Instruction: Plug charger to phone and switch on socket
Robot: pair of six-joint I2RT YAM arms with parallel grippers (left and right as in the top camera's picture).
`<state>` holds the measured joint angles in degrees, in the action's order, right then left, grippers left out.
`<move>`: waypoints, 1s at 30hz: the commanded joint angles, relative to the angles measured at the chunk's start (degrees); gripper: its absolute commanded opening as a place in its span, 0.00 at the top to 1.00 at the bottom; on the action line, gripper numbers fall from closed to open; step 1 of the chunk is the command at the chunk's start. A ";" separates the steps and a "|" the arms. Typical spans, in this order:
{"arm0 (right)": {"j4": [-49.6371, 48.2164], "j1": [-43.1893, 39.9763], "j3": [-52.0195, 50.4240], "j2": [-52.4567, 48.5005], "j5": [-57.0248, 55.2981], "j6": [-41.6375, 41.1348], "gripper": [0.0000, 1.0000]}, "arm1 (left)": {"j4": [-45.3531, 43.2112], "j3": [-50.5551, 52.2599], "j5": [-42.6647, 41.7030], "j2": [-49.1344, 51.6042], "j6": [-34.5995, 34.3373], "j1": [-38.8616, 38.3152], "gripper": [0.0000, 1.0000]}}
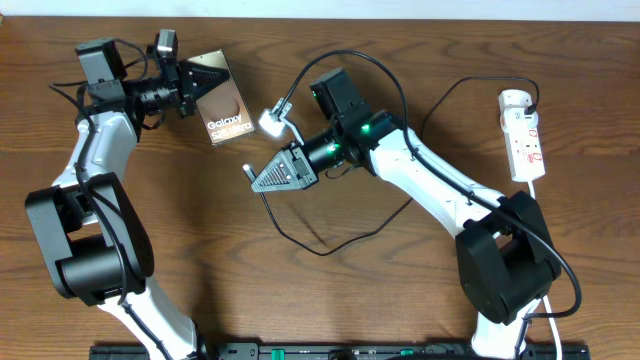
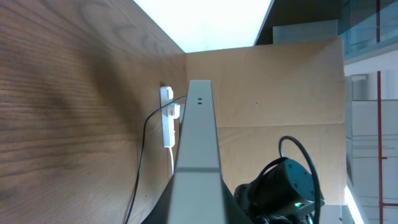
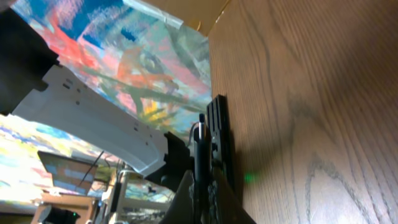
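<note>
**A:** What does the overhead view give that the wrist cameras don't?

**B:** The whole layout. The left gripper (image 1: 190,88) is clamped on one side of the phone (image 1: 224,108), which sticks out ahead of its jaws, lettered face up and tilted. The right gripper (image 1: 258,177) is closed on the charger (image 1: 318,251). The plug tip (image 1: 250,170) pokes out just past its jaws, and the cable trails back behind them in a loop. The socket (image 1: 524,135) lies far behind the right jaws.

**A:** And the wrist views?

**B:** The left wrist shows the phone (image 2: 199,143) only as a thin grey edge running straight out from its jaws, with the socket (image 2: 167,118) well beyond it. The right wrist shows the plug tip (image 3: 198,134) pinched between dark fingers (image 3: 219,140), with the phone's pale edge (image 3: 93,121) ahead and to one side.

**A:** Which way do they point?

**B:** From above, the phone's long axis lies roughly across the left jaws' line. The plug points forward from the right jaws toward the phone, with a gap between them.
</note>
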<state>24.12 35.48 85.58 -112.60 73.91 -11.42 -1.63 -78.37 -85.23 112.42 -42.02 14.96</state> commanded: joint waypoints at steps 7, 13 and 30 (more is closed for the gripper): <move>-2.73 0.46 -1.01 -2.67 1.73 -4.02 0.99 | -0.87 -0.50 -2.86 -0.15 -0.70 0.13 0.93; -7.26 0.39 -1.01 -5.73 3.78 -5.55 0.99 | -0.92 -0.50 -3.96 -0.17 -0.68 0.13 0.93; -18.91 -2.99 -1.01 -7.10 6.62 -13.09 0.99 | -1.44 -0.50 -4.68 -0.17 -0.04 0.13 0.93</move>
<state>6.46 32.64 84.84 -119.44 78.76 -21.28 -2.63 -78.37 -87.15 112.42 -42.15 14.96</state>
